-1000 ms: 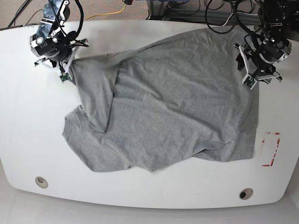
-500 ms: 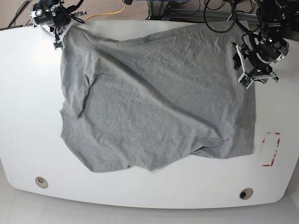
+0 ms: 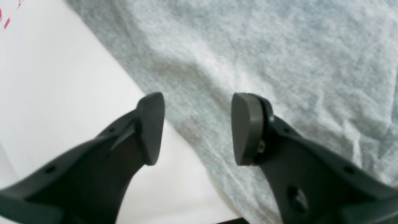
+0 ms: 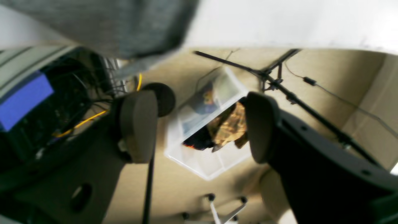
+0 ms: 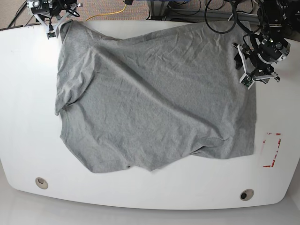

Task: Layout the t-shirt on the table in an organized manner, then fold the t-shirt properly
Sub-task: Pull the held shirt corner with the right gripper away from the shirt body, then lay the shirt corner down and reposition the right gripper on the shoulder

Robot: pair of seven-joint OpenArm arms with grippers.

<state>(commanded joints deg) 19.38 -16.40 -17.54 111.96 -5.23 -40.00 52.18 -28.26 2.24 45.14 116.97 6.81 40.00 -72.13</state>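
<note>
Since the earlier frames, the right claw (image 5: 52,18) has travelled from the desk's left side up to its far left corner, dragging a folded-over flap of the t-shirt (image 5: 154,93) out with it, so the grey cloth that was doubled on itself now lies mostly spread open. Seen from the base view, the t-shirt covers the middle of the white desk (image 5: 28,117), its far edge running along the desk's back rim, its near edge curving toward the front, with soft wrinkles and one crease near the lower right. One corner reaches up to the right claw at the far left corner. From the right wrist view, that claw (image 4: 199,127) is parted with nothing between its pads (image 4: 138,127), the shirt's edge (image 4: 102,28) hanging above and beyond them, and a clear plastic bin (image 4: 211,130) on the floor visible through the gap. The left claw (image 5: 253,77) sits at the shirt's right edge on the far right side of the desk. In the left wrist view it (image 3: 197,129) is also spread wide, released, hovering over the shirt's border (image 3: 248,62) where grey cloth meets bare desk (image 3: 62,87). A red tape rectangle (image 5: 272,150) marks the desk just beside the shirt's lower right corner, and two round grommet holes (image 5: 41,182) sit near the front edge.
</note>
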